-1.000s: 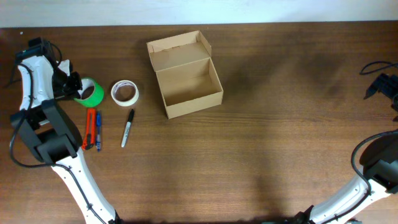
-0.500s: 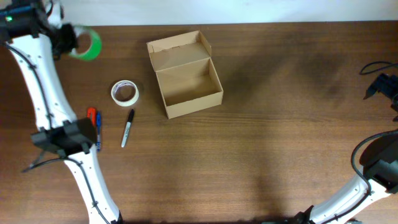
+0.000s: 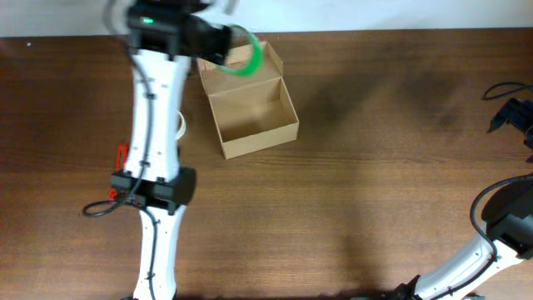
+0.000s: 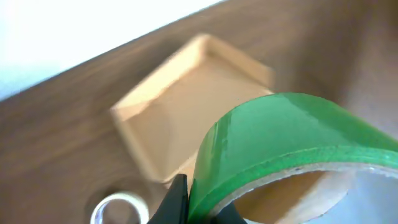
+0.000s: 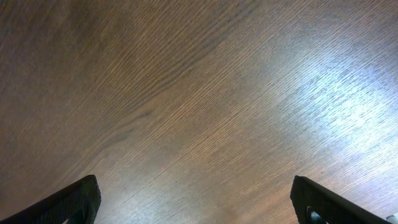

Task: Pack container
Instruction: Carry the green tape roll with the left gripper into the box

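Observation:
The container (image 3: 260,142), a tan cardboard box with its flap lid open toward the back, stands left of the table's middle; it also shows in the left wrist view (image 4: 180,106). My left gripper (image 3: 221,42) is shut on the wall of a green tape roll (image 3: 250,57), one finger (image 4: 177,202) outside the roll (image 4: 292,143) and one inside. The roll hangs over the box's open lid. My right gripper (image 3: 510,112) is at the far right edge, and it stands open (image 5: 199,205) over bare wood with nothing between its fingers.
A white tape roll (image 4: 117,208) lies left of the box, mostly hidden under my left arm in the overhead view (image 3: 182,125). An orange cutter (image 3: 122,155) peeks out beside the arm. The table's back edge runs just behind the box.
My left arm has swung from the far left, lifting the green roll off the table and carrying it rightward to above the box's lid. The right arm has not moved.

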`<state>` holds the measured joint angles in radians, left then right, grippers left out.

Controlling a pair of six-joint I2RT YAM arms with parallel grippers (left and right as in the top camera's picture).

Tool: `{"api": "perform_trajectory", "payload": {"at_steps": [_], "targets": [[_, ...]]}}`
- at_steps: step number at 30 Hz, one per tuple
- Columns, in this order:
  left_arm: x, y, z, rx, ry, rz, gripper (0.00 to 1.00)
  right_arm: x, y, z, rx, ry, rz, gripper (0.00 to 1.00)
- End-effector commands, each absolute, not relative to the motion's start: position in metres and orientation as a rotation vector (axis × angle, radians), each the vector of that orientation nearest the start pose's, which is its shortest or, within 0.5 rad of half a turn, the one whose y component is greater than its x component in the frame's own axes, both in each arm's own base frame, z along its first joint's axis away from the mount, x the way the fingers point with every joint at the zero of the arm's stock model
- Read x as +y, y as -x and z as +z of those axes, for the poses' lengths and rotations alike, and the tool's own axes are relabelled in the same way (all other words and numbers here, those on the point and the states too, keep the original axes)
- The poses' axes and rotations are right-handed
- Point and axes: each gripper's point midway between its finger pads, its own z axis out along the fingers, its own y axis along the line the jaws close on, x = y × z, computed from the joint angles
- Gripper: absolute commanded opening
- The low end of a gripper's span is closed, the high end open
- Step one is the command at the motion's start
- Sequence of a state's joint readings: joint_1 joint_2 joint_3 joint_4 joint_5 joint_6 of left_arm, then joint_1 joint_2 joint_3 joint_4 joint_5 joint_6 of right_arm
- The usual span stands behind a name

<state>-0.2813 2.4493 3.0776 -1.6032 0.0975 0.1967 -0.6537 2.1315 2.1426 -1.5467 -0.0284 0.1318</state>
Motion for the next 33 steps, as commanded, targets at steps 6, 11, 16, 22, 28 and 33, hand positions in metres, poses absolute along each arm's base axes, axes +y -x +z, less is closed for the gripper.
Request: {"api": "perform_trajectory", "payload": {"at_steps": [6,11,16,22,28,33], "targets": [[-0.180,-0.489,0.226,2.510,-0.963,-0.087,0.01,-0.245,-0.332,0.152,2.866,-1.192,0.046,0.99],[-0.181,-0.492,0.185,2.565,-1.052,-0.080,0.02,-0.245,-0.332,0.152,2.866,-1.192,0.046,0.99],[-0.184,-0.503,0.163,2.551,-1.089,-0.072,0.02,-0.245,-0.332,0.152,2.866,-1.192,0.046,0.99],[-0.185,-0.502,0.143,2.579,-1.101,-0.082,0.02,-0.246,-0.332,0.152,2.865,-1.192,0.045,0.99],[-0.191,-0.503,0.123,2.587,-1.119,-0.087,0.01,-0.246,-0.332,0.152,2.865,-1.192,0.045,0.99],[-0.207,-0.511,0.123,2.525,-1.130,-0.084,0.02,-0.246,-0.332,0.152,2.865,-1.192,0.045,0.99]]}}
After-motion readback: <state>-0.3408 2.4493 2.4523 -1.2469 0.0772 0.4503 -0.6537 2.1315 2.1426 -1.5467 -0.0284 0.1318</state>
